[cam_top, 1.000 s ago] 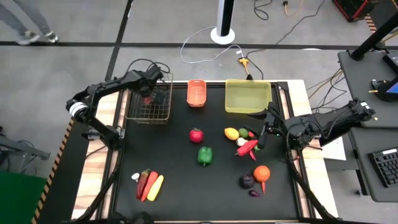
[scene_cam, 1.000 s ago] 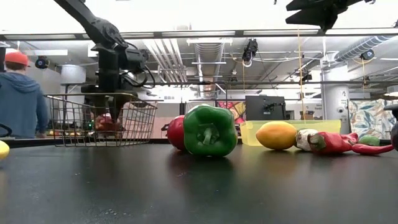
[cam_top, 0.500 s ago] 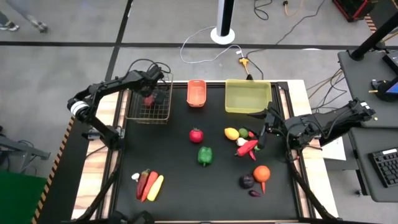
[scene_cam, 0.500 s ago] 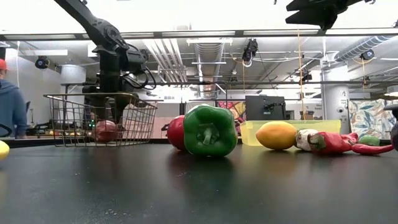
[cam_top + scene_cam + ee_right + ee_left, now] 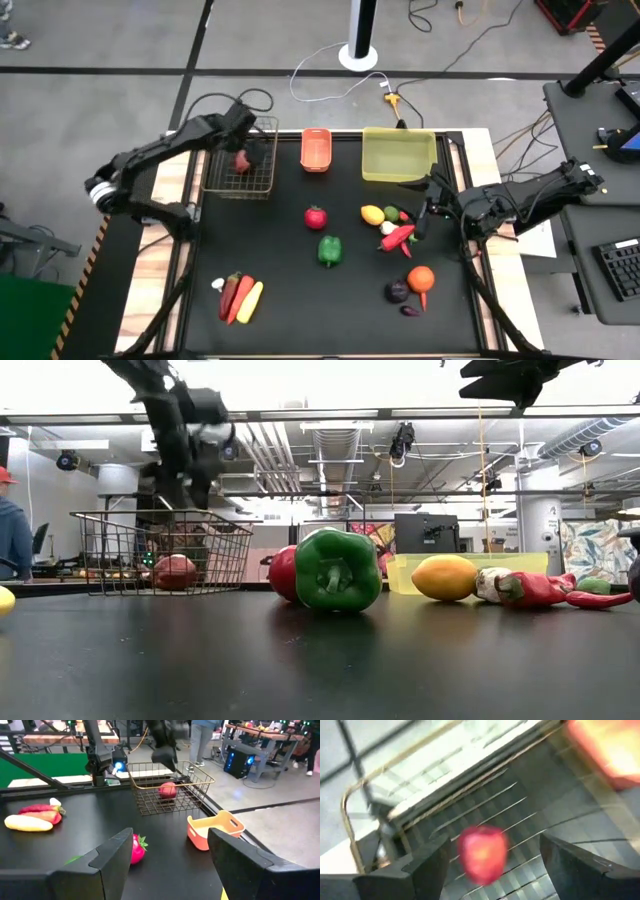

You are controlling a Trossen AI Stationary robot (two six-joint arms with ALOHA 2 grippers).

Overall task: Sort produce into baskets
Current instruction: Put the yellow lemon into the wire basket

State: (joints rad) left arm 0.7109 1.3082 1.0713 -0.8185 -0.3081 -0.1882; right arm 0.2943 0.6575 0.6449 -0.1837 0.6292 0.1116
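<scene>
Apple (image 5: pixel 241 160) sitting in wire basket (image 5: pixel 222 183), upper left of frame; left gripper (image 5: pixel 252 150) hovering above it, fingers wide and holding nothing. Right gripper (image 5: pixel 424 214) waiting right of center, fingers parted, empty.

Red apple (image 5: pixel 175 572) in wire basket (image 5: pixel 110 555)
</scene>
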